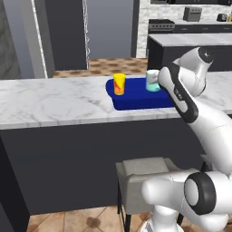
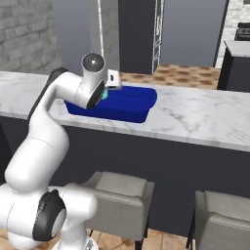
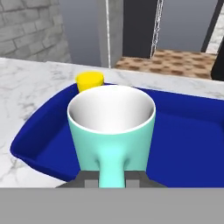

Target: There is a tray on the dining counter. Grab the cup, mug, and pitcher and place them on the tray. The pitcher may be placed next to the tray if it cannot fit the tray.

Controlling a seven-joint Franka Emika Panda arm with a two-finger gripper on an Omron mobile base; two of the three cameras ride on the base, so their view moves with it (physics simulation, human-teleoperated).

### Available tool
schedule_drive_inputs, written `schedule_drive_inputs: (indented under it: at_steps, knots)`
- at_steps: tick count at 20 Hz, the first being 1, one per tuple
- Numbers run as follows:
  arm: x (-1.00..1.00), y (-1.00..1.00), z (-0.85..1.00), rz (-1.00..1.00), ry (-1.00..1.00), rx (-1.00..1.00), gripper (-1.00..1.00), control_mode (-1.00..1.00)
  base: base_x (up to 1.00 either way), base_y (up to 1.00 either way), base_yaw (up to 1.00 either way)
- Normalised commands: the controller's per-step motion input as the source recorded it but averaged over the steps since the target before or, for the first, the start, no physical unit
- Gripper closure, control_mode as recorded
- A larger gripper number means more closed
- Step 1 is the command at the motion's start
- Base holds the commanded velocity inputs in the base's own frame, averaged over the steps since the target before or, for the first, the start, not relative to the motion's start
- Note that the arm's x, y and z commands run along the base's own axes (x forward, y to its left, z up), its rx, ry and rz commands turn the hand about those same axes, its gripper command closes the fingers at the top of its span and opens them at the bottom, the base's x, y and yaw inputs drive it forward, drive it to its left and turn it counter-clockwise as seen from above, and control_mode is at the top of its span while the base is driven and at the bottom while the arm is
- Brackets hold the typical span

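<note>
Gripping the teal ceramic mug (image 3: 111,131) by its handle, the gripper (image 3: 111,177) clamps shut, holding it centre-frame over the dark blue rectangular tray (image 3: 188,131) for placing beside the yellow tumbler cup (image 3: 89,81).

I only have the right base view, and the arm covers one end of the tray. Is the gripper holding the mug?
Observer: Yes. In the hand view the gripper is shut on the handle of the mug, which is upright over the tray.
Operator: Is the cup on the tray?
Observer: Yes. In the left base view the cup stands upright inside the tray, towards its left end.
Operator: Are mug and cup touching?
Observer: No. The left base view shows bare blue tray between them, with the mug towards the other end.
</note>
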Motion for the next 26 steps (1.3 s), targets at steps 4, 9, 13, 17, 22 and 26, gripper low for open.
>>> schedule_drive_inputs:
  at_steps: [4,9,13,17,22,26]
  knots:
    - [0.50,0.00,-0.35,0.06,0.03,0.00,1.00,-1.00,0.00,0.00,0.00]
    - [0.53,0.00,-0.34,0.05,0.03,0.00,1.00,-1.00,0.00,0.00,0.00]
    - [0.58,0.00,-0.24,0.03,0.00,0.00,1.00,-1.00,0.00,0.00,0.00]
    - [0.58,0.00,-0.21,0.03,0.00,0.00,1.00,-1.00,0.00,0.00,0.00]
    - [0.52,0.00,-0.17,0.03,0.01,0.00,1.00,-1.00,0.00,0.00,0.00]
    - [0.24,0.00,-0.10,0.01,0.05,0.00,1.00,-1.00,0.00,0.00,0.00]
